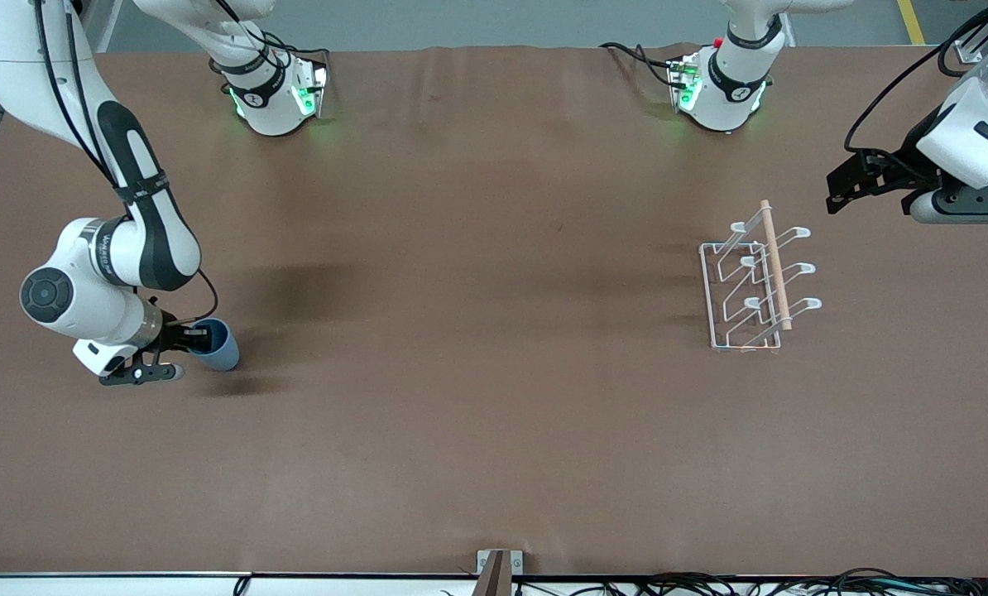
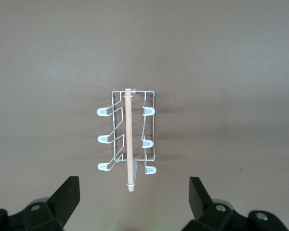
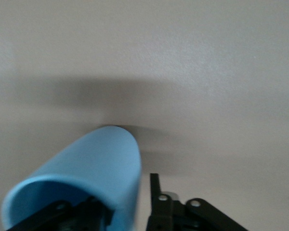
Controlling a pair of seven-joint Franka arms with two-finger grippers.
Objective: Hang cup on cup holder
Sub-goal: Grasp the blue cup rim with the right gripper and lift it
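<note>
The light-blue cup [image 1: 219, 346] stands upright on the brown table at the right arm's end, its mouth toward my right gripper [image 1: 186, 352]. In the right wrist view one finger is inside the cup [image 3: 86, 168] and the other finger [image 3: 155, 192] is outside its wall, a narrow gap showing; the right gripper [image 3: 127, 202] is partly closed round the rim. The white wire cup holder [image 1: 775, 265] stands toward the left arm's end. My left gripper [image 1: 837, 194] hangs open beside it, waiting; its wrist view shows the cup holder [image 2: 127, 134] between the open left gripper [image 2: 134, 192] fingers.
Both arm bases [image 1: 275, 95] [image 1: 721, 91] stand along the table's edge farthest from the front camera. A small bracket [image 1: 499, 567] sits at the table's nearest edge.
</note>
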